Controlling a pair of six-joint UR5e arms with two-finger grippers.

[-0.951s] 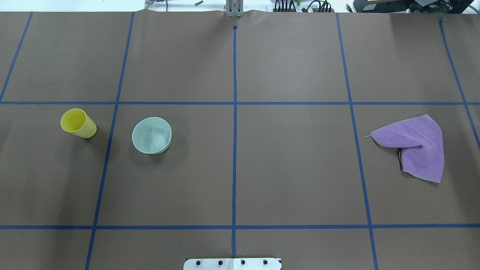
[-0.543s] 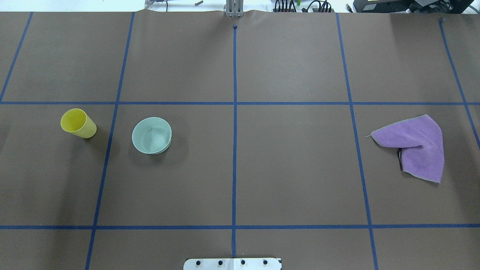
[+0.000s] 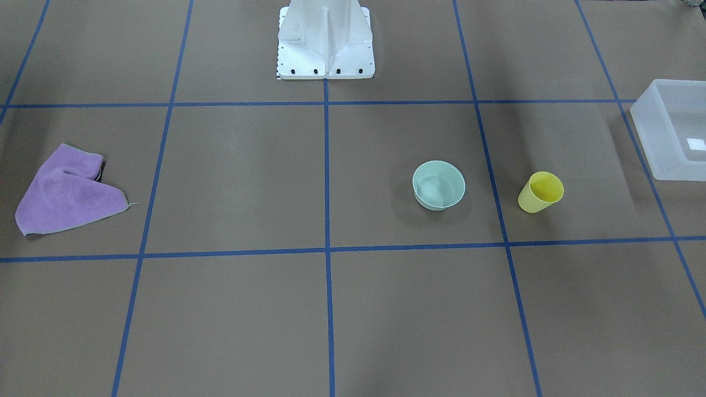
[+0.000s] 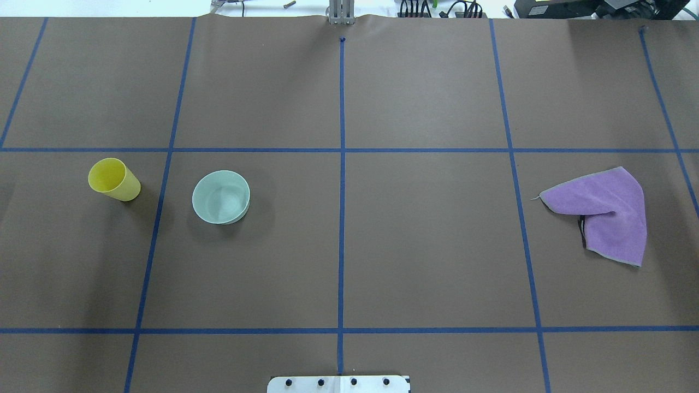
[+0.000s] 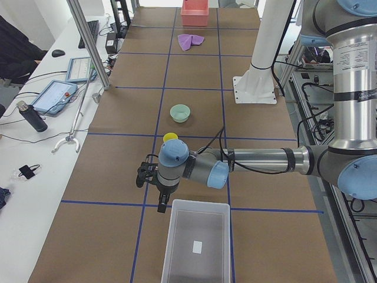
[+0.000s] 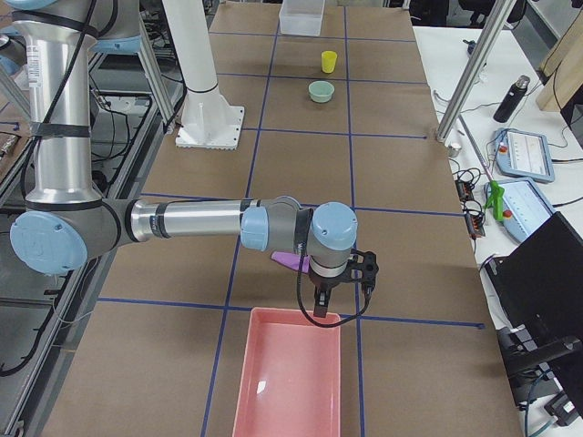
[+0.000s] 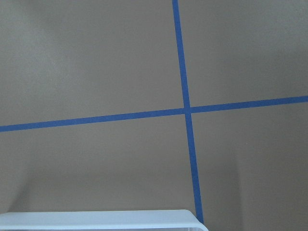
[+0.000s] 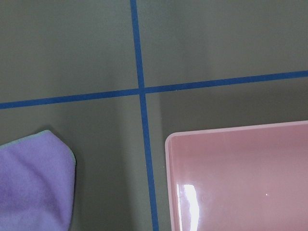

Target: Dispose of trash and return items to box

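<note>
Two items stand upright on the worktop (image 4: 426, 245), both outside the box (image 3: 681, 168): the bowl (image 4: 220, 197), then the cup (image 4: 113, 179) closer to it. The left gripper (image 5: 160, 206) hangs between cup and box; whether it or the right gripper (image 6: 319, 312) is spread, I cannot tell.

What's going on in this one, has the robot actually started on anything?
Nothing is being handled yet. The yellow cup and the mint-green bowl stand apart on the table's left half, and neither is in the translucent white bin. A purple cloth lies on the right half. The left gripper hangs by the bin's edge and the right gripper by the edge of a pink tray. Whether either gripper is open cannot be told.
</note>
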